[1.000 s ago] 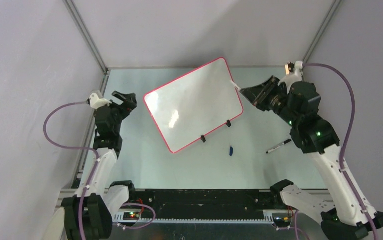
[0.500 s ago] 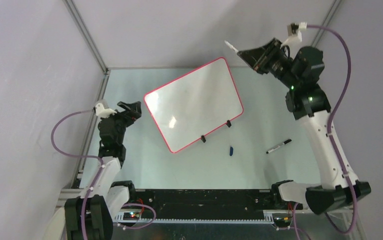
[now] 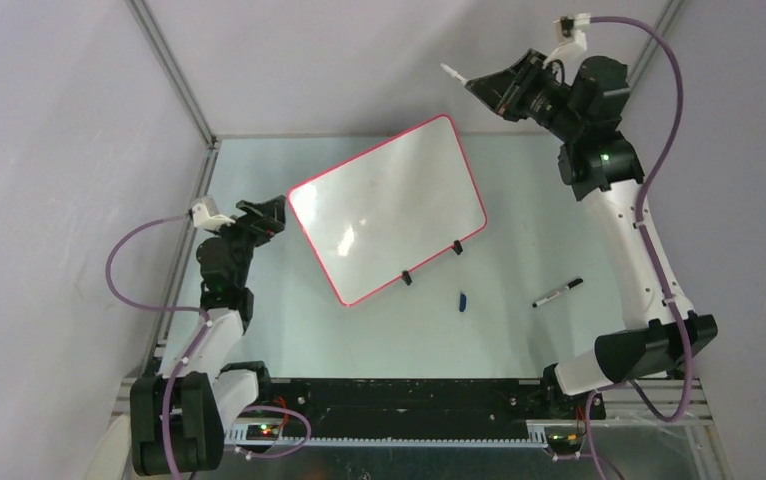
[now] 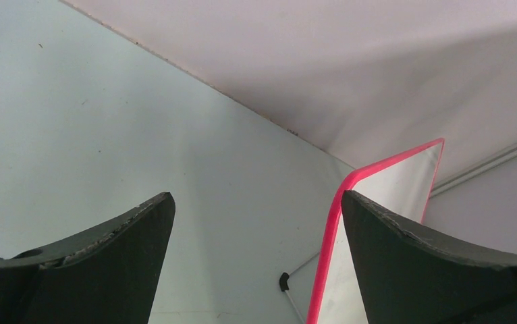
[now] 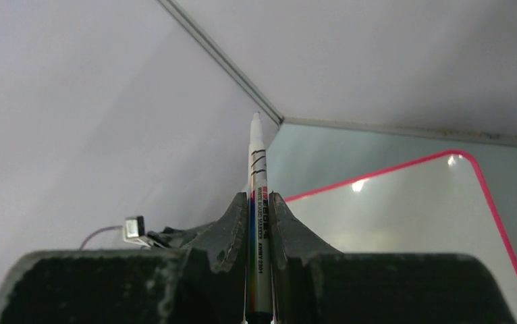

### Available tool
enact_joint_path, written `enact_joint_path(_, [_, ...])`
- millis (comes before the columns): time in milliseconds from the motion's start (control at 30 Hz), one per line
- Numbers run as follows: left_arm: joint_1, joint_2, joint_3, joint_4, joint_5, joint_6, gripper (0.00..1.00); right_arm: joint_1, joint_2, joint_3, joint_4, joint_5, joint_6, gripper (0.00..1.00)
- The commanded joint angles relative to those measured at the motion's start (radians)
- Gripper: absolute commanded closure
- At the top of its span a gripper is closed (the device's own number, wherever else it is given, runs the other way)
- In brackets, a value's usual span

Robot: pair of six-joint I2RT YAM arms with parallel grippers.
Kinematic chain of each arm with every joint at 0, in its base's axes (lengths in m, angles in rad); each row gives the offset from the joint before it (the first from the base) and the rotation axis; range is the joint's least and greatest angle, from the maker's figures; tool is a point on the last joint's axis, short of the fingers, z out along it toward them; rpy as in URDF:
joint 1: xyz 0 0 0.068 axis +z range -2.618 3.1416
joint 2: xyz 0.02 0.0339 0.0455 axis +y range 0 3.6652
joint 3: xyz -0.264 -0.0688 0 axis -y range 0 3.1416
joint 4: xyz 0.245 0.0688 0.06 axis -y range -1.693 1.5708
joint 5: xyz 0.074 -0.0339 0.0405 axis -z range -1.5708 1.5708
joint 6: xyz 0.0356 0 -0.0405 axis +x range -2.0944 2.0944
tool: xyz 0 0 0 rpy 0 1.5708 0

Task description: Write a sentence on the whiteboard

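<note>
A marker [image 5: 256,158] is clamped tip-forward in the closed right pincer [image 5: 260,201] for writing; the blank whiteboard [image 3: 389,210] lies below it. The left pincer [image 4: 256,202] is spread wide, empty, the board edge just ahead.

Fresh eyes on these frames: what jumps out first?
The whiteboard, red-rimmed and set at an angle mid-table, has no writing showing on it. The right claw sits high above the board's far right corner, shut on a whiteboard marker. The left claw hangs open beside the board's left corner.
</note>
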Motion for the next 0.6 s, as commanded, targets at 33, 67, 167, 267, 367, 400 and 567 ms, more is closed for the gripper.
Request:
enact_joint_path(33, [-0.017, 0.029, -0.007, 0.083, 0.038, -0.040, 0.01, 0.079, 0.023, 0.004, -0.140, 0.093, -0.202, 1.00])
enact_joint_path(67, [-0.020, 0.037, -0.005, 0.086, 0.042, -0.040, 0.01, 0.112, 0.018, -0.005, -0.169, 0.174, -0.221, 1.00])
enact_joint_path(167, [-0.030, 0.051, 0.000, 0.096, 0.046, -0.024, 0.01, 0.179, 0.015, -0.060, -0.204, 0.280, -0.296, 1.00])
enact_joint_path(267, [-0.044, 0.073, -0.010, 0.129, 0.047, -0.015, 0.01, 0.248, 0.044, -0.063, -0.244, 0.382, -0.332, 1.00])
enact_joint_path(367, [-0.046, 0.105, 0.009, 0.120, 0.059, -0.012, 0.00, 0.283, 0.071, -0.061, -0.255, 0.413, -0.382, 1.00])
enact_joint_path(400, [-0.046, 0.112, 0.013, 0.142, 0.091, -0.003, 0.00, 0.298, 0.075, -0.055, -0.259, 0.402, -0.410, 1.00])
enact_joint_path(567, [-0.045, 0.190, 0.073, 0.128, 0.165, 0.024, 0.01, 0.327, 0.087, -0.063, -0.231, 0.299, -0.444, 1.00])
